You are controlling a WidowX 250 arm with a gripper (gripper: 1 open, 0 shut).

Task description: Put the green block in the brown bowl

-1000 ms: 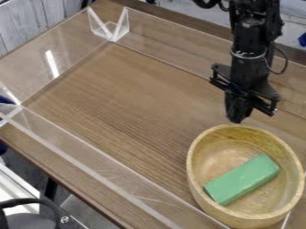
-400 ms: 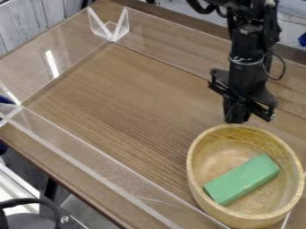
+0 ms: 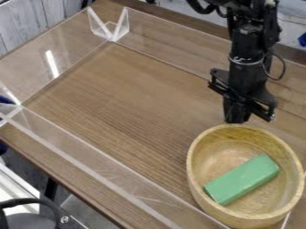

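Note:
The green block (image 3: 242, 180) lies flat inside the brown bowl (image 3: 213, 136), slanting from lower left to upper right on the bowl's floor. The bowl stands at the lower right of the wooden table. My gripper (image 3: 242, 117) points straight down just beyond the bowl's far rim, close above the tabletop. Its black fingers are pressed together with nothing between them. The block is apart from the gripper.
A clear acrylic wall (image 3: 72, 159) runs along the table's left and near sides, with a clear bracket (image 3: 107, 26) at the far corner. Bare wood tabletop (image 3: 120, 98) spreads left of the arm. Cables hang behind the arm at the upper right.

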